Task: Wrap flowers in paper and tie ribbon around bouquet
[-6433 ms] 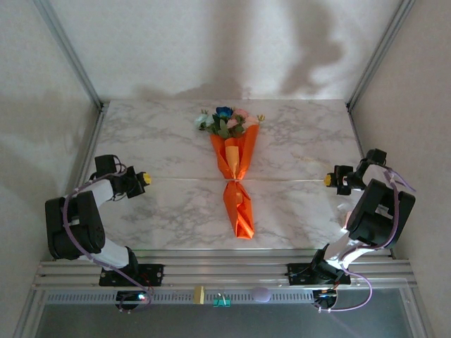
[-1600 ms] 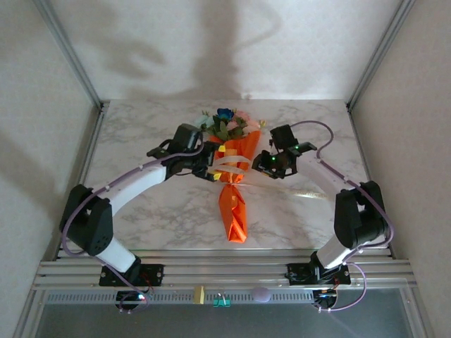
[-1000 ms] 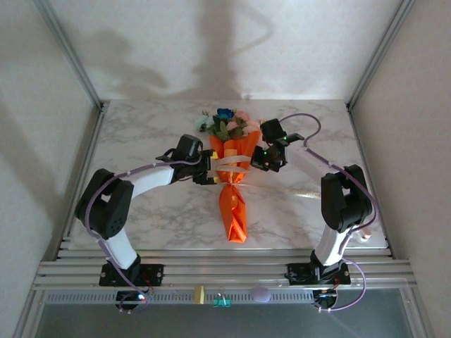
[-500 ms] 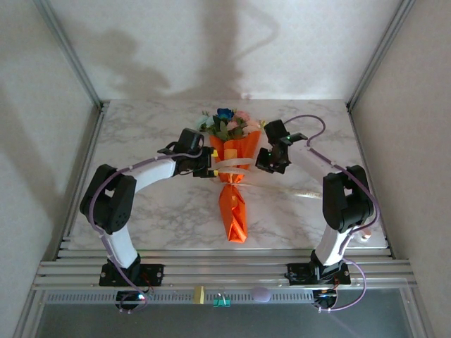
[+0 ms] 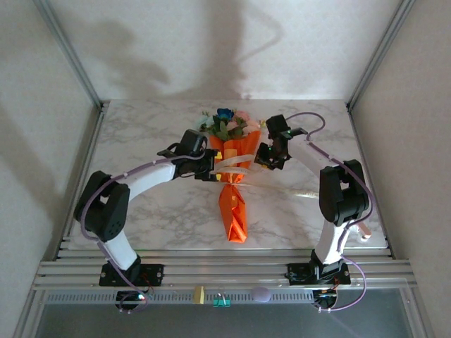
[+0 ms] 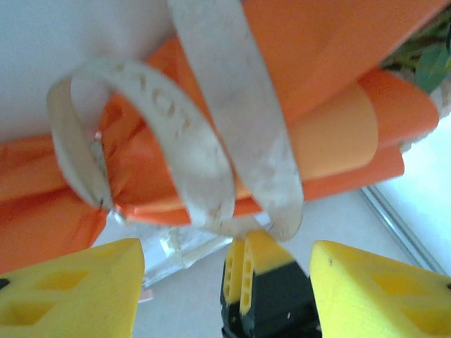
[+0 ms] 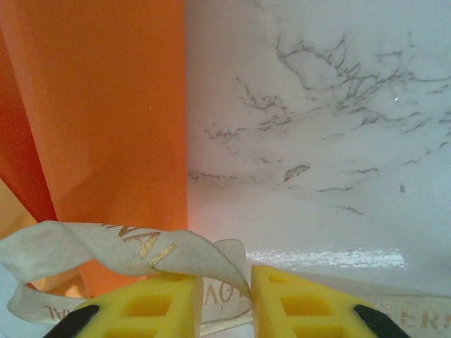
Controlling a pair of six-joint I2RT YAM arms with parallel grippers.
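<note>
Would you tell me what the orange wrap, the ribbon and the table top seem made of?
The orange wrap looks like thin matte paper, creased in sharp folds. The ribbon seems woven fabric, cream with gold lettering, curling limply. The table top looks like glossy marble or laminate: grey veins, glare.

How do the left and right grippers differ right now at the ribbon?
The left gripper stands wide open; the right gripper has its fingers close together. The ribbon runs between the right gripper's fingers, pinched or not I can't tell; ahead of the left gripper it only loops over the paper. Both flank the bouquet at its tie, yellow-fingered.
</note>
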